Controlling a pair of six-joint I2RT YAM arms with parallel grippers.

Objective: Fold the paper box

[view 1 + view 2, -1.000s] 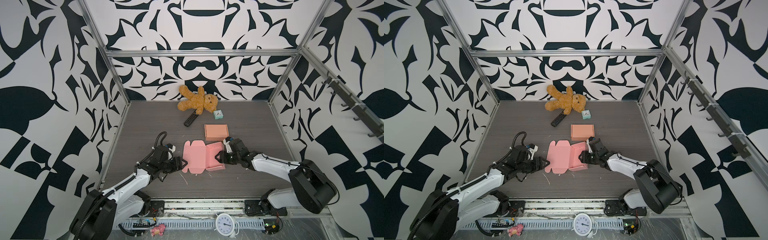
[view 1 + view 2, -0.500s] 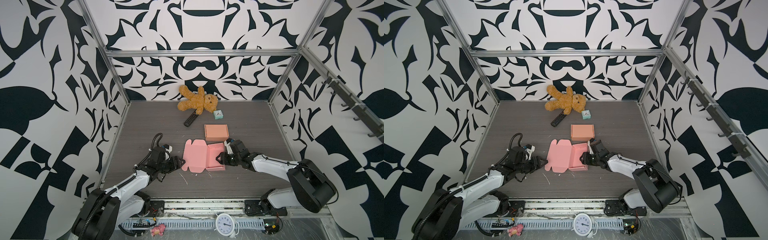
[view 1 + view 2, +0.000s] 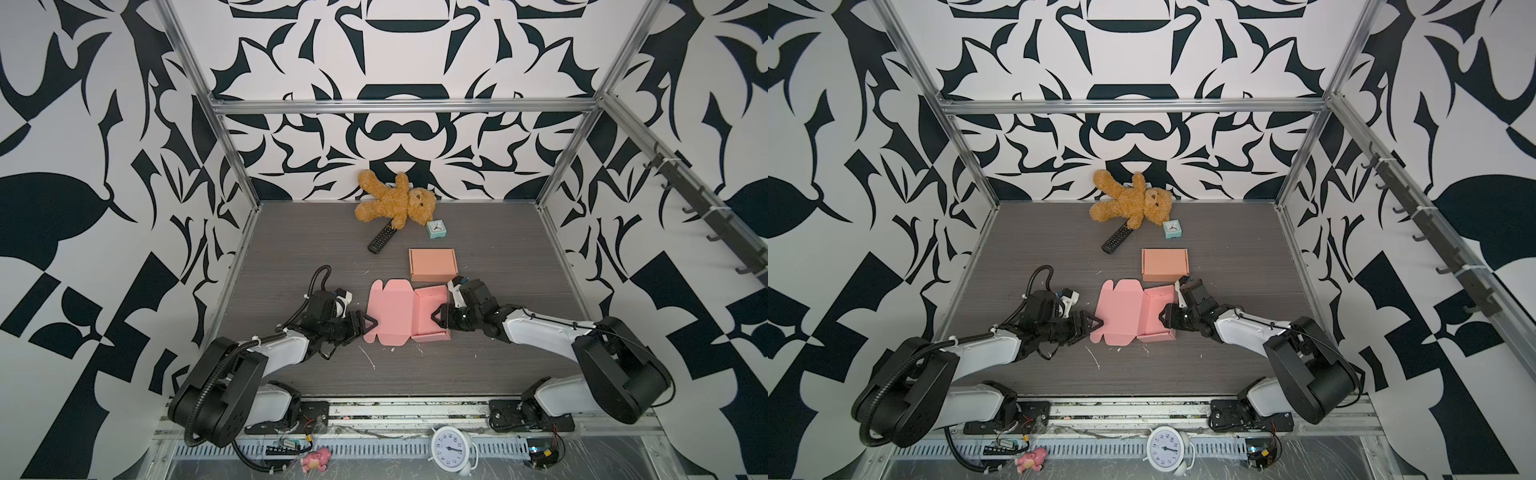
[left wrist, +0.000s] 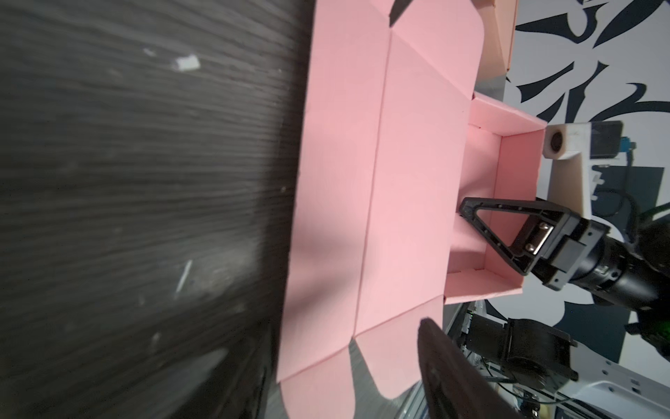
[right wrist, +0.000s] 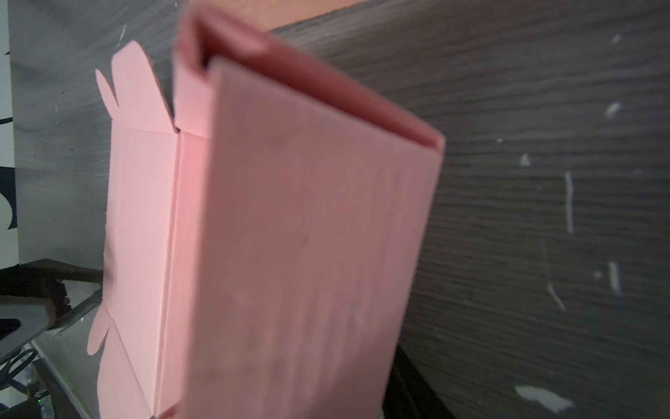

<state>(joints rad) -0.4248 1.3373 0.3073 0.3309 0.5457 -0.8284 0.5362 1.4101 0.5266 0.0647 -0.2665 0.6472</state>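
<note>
Half-folded pink paper box (image 3: pixel 399 318) lying on the dark grey wood-grain table (image 3: pixel 291 257), near the front middle. At the flat lid's outer edge, left gripper (image 3: pixel 366 327) with fingers spread. Right gripper (image 3: pixel 438 322) at the raised right wall, one finger inside the tray; pinching or not, cannot tell.

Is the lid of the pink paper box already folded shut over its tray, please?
No, in a top view the lid panel of the pink paper box lies flat on the table beside its open tray.
</note>
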